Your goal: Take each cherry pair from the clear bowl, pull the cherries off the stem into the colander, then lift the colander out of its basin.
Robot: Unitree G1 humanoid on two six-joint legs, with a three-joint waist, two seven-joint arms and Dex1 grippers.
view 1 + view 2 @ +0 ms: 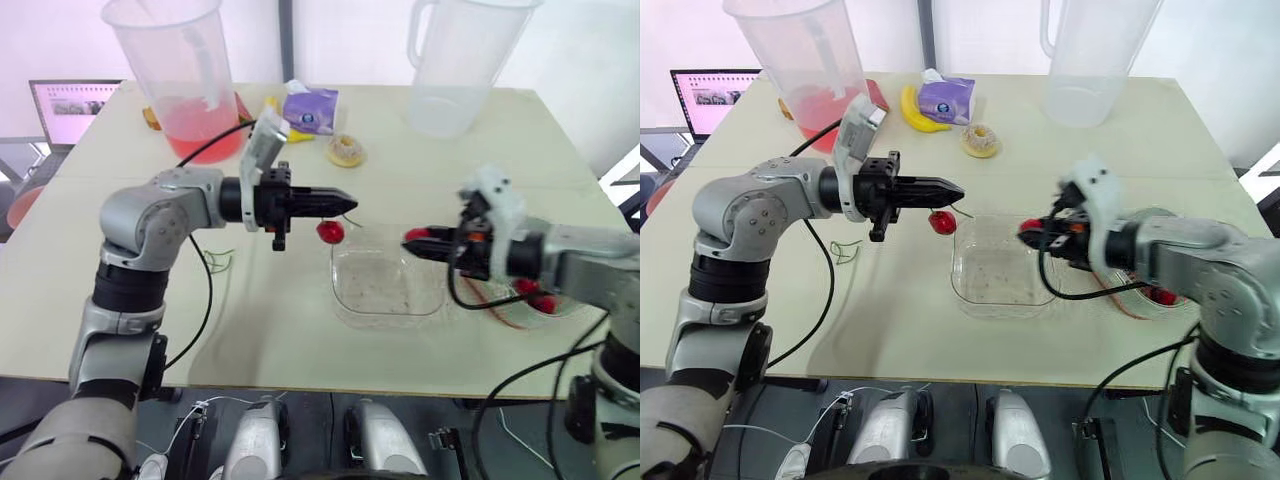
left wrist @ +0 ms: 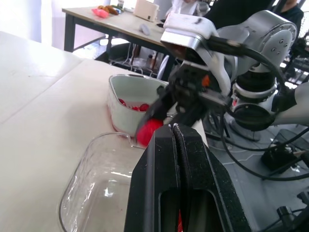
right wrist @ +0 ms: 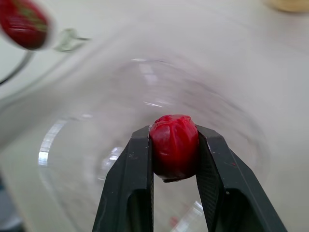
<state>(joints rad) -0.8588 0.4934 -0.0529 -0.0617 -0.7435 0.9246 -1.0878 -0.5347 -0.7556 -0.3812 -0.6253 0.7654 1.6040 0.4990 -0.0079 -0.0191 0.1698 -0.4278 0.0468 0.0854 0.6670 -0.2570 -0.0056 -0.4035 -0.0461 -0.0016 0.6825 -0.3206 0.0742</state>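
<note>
At the clear bowl [image 1: 385,288], frame centre
A cherry [image 3: 174,145] was pinched in the right gripper [image 1: 410,241], centre-right; the left gripper [image 1: 348,204] was closed on a stem [image 1: 958,213].

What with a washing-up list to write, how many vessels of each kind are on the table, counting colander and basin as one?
Pitchers: 2
Clear bowl: 1
Colander in its basin: 1
Total: 4
</note>
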